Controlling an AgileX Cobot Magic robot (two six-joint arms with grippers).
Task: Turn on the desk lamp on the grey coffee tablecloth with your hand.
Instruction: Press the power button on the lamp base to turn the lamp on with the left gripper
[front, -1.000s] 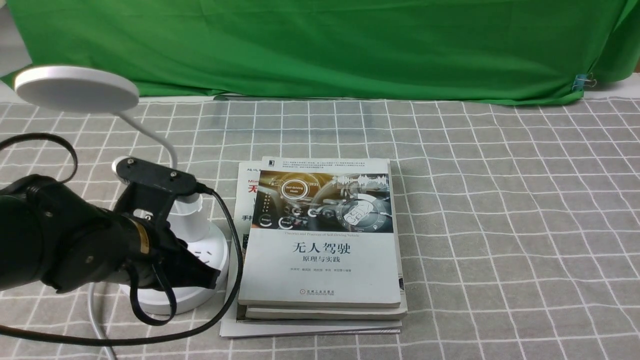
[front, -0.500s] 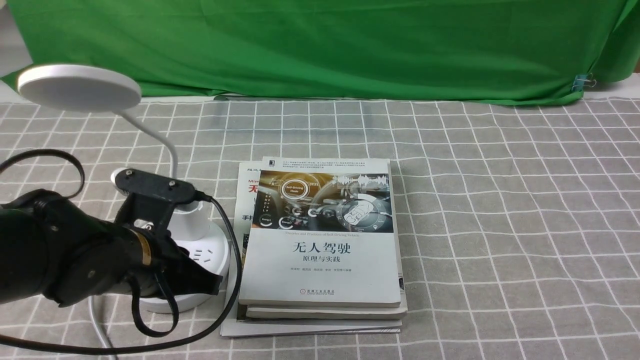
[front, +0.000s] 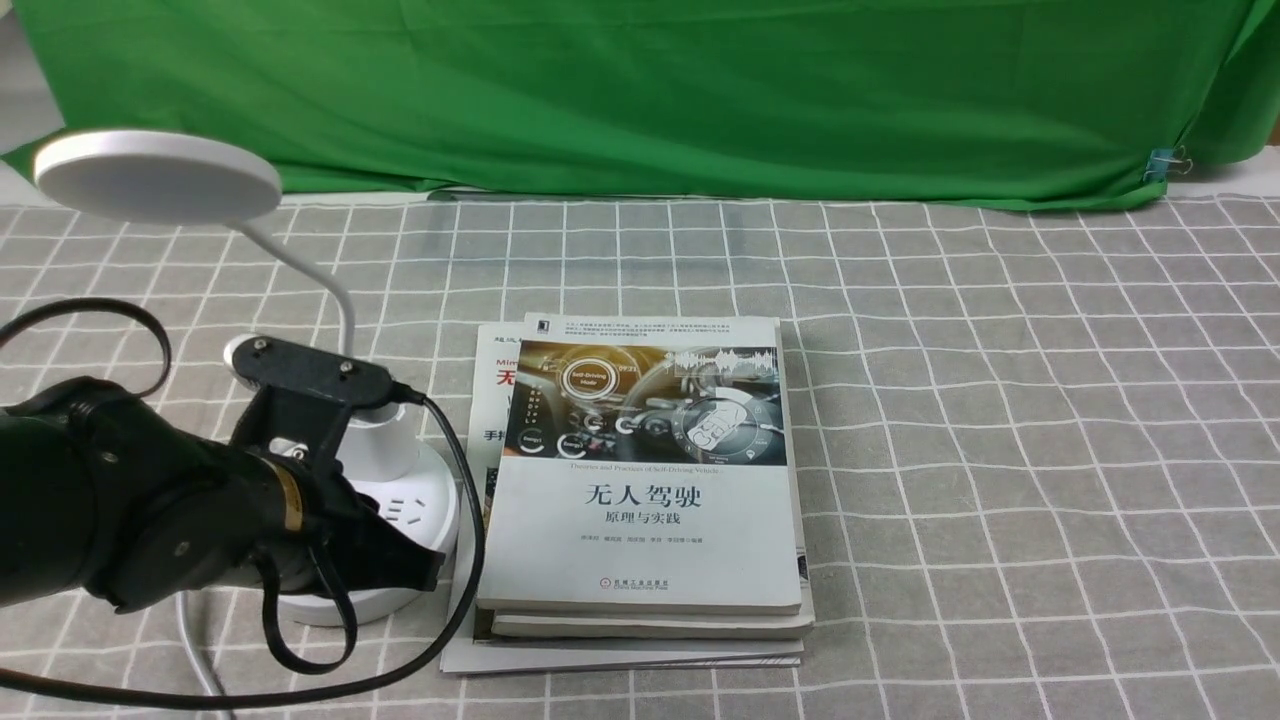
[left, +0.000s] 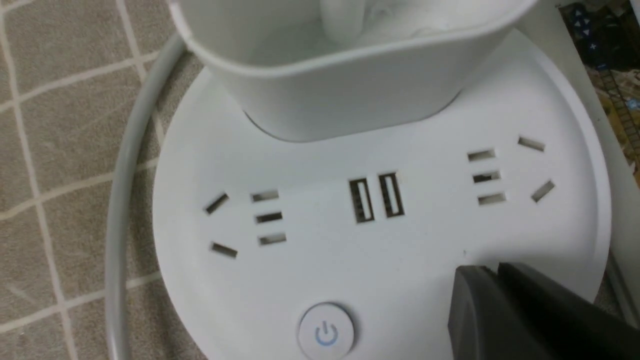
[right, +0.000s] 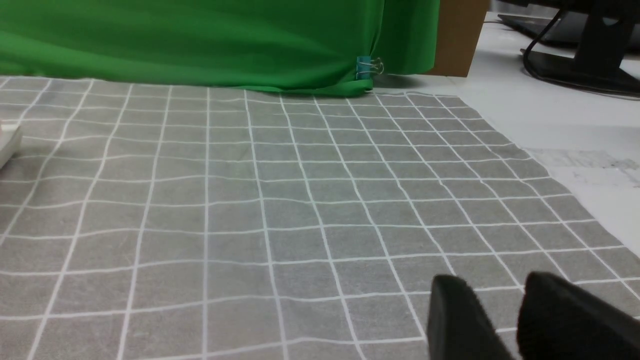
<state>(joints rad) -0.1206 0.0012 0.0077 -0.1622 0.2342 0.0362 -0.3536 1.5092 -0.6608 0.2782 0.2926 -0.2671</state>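
One white lamp (front: 380, 450), upright on the grey cloth (front: 1000, 450), toward the left side of the front view. Round disc head (front: 158, 180) high on a bent neck (front: 325, 280), its underside dull grey. On the round base (left: 300, 200), a cup-shaped holder (left: 330, 95), two groups of sockets (left: 270, 217), a pair of USB ports (left: 375, 197) between them, and a button with a power symbol (left: 326, 334). Just outside the base, a pale cord (left: 120, 200) across the cloth.

Bulky and black, with a gold ring (front: 288, 498) and a looping cable (front: 472, 500), the left arm (front: 190, 520) in front of the lamp, hiding part of its base. Left end effector (left: 492, 272) over the base, near the power button, fingers together and nothing visible in their hold; impossible to tell whether pressing or only hovering.

Right end effector (right: 495, 282) above the grey cloth, partly open, with a gap between blurred fingers and nothing in it.

Just beside the base, toward the middle, a stack of books (front: 640, 540). Behind, a green cloth (front: 700, 100) with a blue clip (front: 1162, 165) near its right end. Beyond the grey cloth's edge, white tabletop (right: 550, 117).
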